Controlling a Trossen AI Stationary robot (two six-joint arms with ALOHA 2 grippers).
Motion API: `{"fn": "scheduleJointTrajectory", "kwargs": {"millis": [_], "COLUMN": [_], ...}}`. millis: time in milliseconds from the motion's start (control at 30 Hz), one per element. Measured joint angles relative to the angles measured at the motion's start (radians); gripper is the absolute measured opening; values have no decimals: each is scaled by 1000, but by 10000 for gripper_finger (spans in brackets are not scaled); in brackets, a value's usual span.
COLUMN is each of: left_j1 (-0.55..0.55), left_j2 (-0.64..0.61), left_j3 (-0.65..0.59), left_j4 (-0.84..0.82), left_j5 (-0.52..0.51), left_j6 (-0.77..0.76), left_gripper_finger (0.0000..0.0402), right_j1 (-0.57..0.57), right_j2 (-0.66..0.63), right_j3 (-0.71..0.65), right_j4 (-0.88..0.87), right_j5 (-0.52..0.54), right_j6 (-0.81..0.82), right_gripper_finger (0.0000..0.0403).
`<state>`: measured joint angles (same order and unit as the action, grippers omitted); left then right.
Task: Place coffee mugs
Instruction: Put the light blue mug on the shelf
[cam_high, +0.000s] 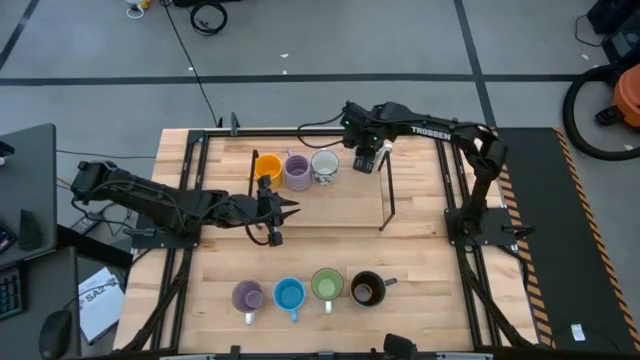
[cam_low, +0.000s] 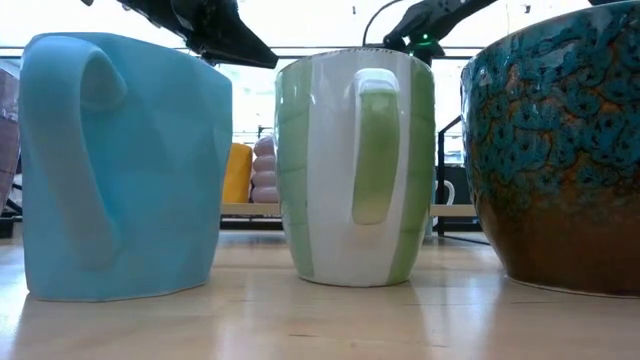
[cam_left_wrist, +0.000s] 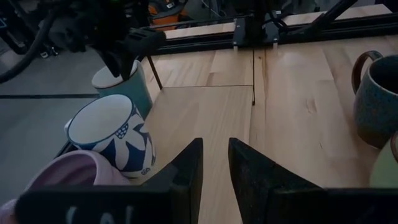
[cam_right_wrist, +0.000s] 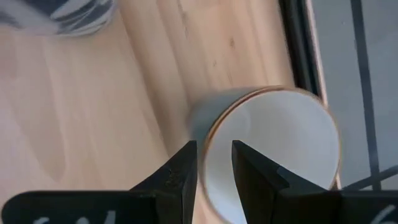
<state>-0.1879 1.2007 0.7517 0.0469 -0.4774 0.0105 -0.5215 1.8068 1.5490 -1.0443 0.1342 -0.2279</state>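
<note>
Orange (cam_high: 267, 166), purple (cam_high: 297, 172) and white patterned (cam_high: 324, 165) mugs stand upright in a row at the table's far side. My right gripper (cam_high: 365, 158) points steeply down just right of them, part open over a pale white-blue mug (cam_left_wrist: 121, 87) that it mostly hides in the high view. Lavender (cam_high: 248, 296), bright blue (cam_high: 289, 294), green (cam_high: 327, 285) and dark (cam_high: 367, 288) mugs stand in a row near the front edge. My left gripper (cam_high: 285, 208) hovers mid-table, left of centre. It is slightly open, with nothing between its fingers (cam_left_wrist: 214, 165). My right gripper (cam_right_wrist: 211, 149) straddles the pale mug's wall at the rim (cam_right_wrist: 208, 134), one finger inside the mug and one outside. The fingers come from above, pointing steeply down. The mug's mouth faces up. I cannot tell whether its base rests on the table.
A thin black rod frame (cam_high: 386, 195) stands right of the far row. Black rails (cam_high: 195, 170) run along the table's left and right sides. Bare wood (cam_high: 330, 225) lies between the two rows of mugs.
</note>
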Motion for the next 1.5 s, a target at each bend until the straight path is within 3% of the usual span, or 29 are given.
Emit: {"fn": "scheduleJointTrajectory", "kwargs": {"millis": [500,733,1100,1500], "left_j1": [0,0,0,-2], "left_j2": [0,1,0,0], "left_j3": [0,1,1,1], "left_j4": [1,1,0,0], "left_j5": [0,0,0,0], "left_j6": [-6,-5,-1,-4], "left_gripper_finger": [82,82,82,82], "right_j1": [-26,-25,-23,-14], "right_j2": [31,90,92,92], "right_j3": [-2,-2,-3,0], "right_j4": [-49,-28,-28,-37], "right_j5": [-68,-47,-52,-20], "right_j6": [18,19,-13,-73], "right_gripper_finger": [107,105,35,37]}}
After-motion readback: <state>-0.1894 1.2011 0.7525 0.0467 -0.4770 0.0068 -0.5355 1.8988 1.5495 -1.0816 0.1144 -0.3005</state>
